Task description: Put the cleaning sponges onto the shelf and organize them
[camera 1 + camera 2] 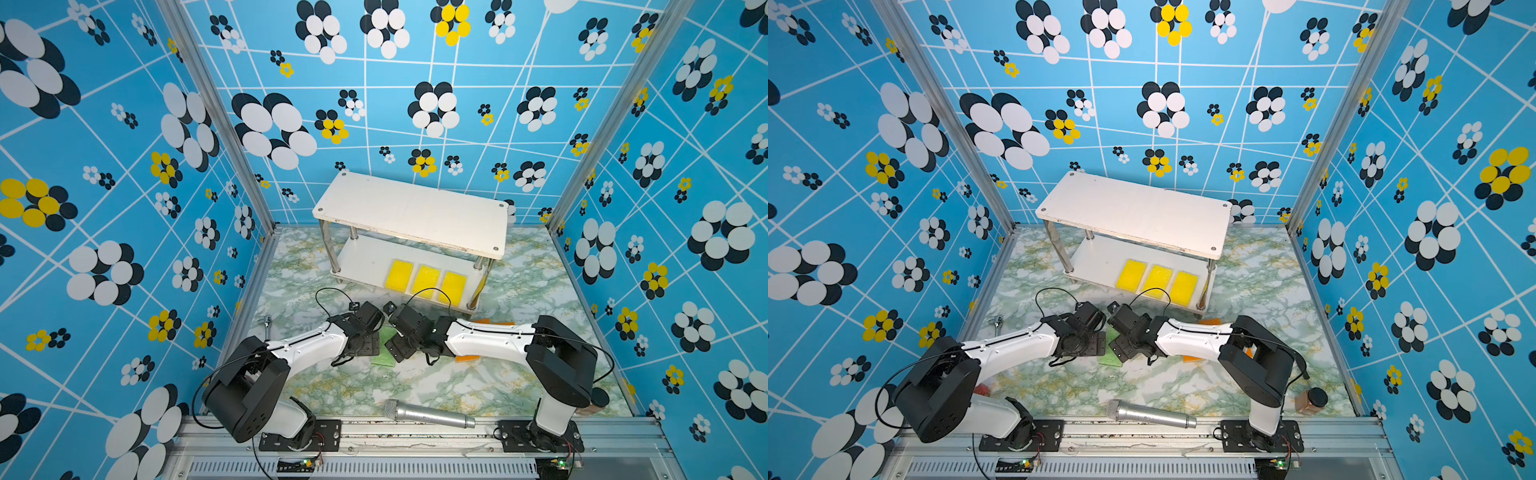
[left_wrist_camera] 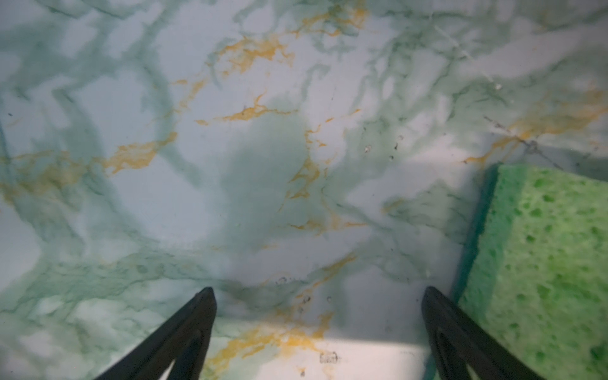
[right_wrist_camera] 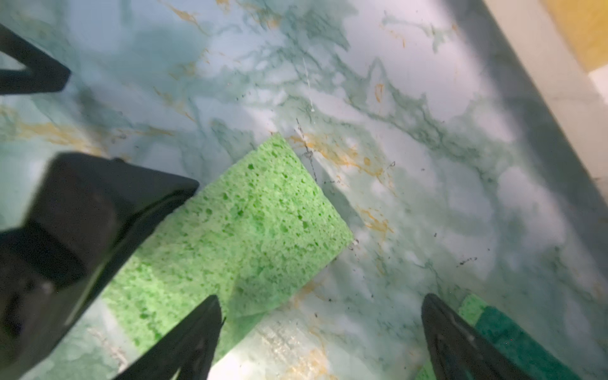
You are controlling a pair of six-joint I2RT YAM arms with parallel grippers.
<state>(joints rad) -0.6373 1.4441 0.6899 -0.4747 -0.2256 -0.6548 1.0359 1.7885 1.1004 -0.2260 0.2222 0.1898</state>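
3 sponges shelved, both arms over a green one.
Shelf (image 1: pixel 1133 212) sits at the back of the marble-print table (image 1: pixel 1258 299). Three yellow sponges (image 1: pixel 1158 280) lie side by side on its lower board, toward the right end. Left gripper (image 1: pixel 1092 344) and right gripper (image 1: pixel 1124 345) point down mid-table, almost touching, with a light green sponge (image 1: pixel 1109 358) flat on the table between them, mostly hidden. Orange sponges (image 1: pixel 1192 358) peek out under the right forearm. A silver microphone (image 1: pixel 1150 413) lies along the front edge, and a brown jar (image 1: pixel 1312 400) with a black lid stands front right.
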